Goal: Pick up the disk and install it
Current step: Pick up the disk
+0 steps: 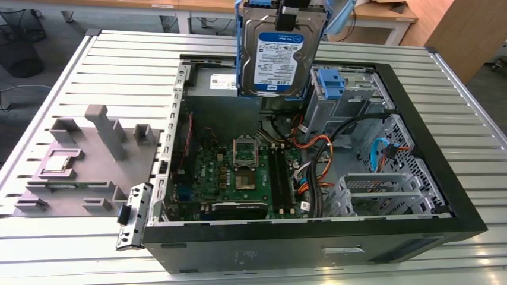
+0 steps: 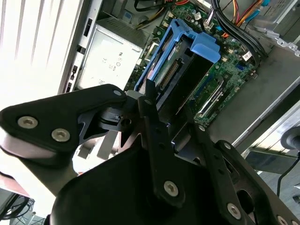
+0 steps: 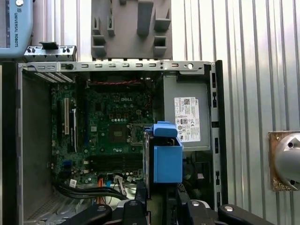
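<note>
The disk (image 1: 279, 56), a silver hard drive with a white and blue label and blue carrier rails, hangs upright above the back of the open computer case (image 1: 443, 196). My gripper (image 1: 287, 10) is shut on its top edge. In the second wrist view the black fingers (image 2: 151, 110) clamp the disk (image 2: 180, 70) over the motherboard. In the first wrist view the disk (image 3: 166, 157) shows edge-on, held over the gap between the motherboard (image 3: 112, 131) and the grey power-supply box (image 3: 185, 117).
A drive bay with a blue caddy (image 1: 331, 83) sits at the case's back, on the exterior view's right of the disk. Cables (image 1: 317, 148) run across the case's middle. A grey fixture (image 1: 79, 154) stands on the slatted table (image 1: 79, 249) beside the case.
</note>
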`<control>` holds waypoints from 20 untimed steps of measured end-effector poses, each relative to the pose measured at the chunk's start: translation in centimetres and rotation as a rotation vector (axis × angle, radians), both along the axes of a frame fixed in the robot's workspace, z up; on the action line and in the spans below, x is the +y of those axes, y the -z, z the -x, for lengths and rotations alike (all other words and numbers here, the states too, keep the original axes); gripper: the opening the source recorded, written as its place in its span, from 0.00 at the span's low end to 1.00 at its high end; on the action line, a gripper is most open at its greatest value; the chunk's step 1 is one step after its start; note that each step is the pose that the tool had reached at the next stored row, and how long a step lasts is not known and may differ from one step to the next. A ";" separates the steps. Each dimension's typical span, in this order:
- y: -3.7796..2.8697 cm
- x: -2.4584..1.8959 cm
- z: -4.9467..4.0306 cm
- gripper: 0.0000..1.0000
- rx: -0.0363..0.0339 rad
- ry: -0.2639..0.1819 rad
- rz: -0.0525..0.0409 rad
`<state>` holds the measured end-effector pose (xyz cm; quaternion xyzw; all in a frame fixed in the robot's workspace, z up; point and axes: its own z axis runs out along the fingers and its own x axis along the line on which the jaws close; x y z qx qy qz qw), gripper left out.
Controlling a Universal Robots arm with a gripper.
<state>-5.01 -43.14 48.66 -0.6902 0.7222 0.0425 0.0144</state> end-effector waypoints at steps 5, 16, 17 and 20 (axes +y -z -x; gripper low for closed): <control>0.03 -0.15 -0.50 0.35 0.0001 0.001 0.0000; 0.05 -0.30 -1.54 0.35 0.0000 0.001 0.0000; 0.06 -0.31 -1.67 0.35 0.0000 0.001 0.0000; 0.06 -0.33 -2.12 0.35 0.0000 0.001 0.0000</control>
